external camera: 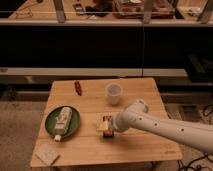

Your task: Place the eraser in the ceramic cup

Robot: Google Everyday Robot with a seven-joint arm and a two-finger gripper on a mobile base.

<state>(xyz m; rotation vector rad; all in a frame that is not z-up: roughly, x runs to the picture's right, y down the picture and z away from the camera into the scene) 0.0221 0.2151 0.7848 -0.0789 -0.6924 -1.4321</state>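
The eraser (107,121) lies flat on the wooden table (137,146), reddish label up, with its long axis running from the table's far side toward its near edge. The gripper (104,128) sits low right at the eraser, fingers spread wide and not clamped on it. The ceramic cup (114,93) stands upright just beyond the gripper, apart from it, and a green plate (49,125) lies past the fingertips, away from the arm.

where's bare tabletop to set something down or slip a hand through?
Free: front strip between beige pad and arm; gap between red item and ceramic cup; back-right corner beyond the cup. Crowded: centre, where the gripper sits at the eraser beside the green plate; arm covers the front right.
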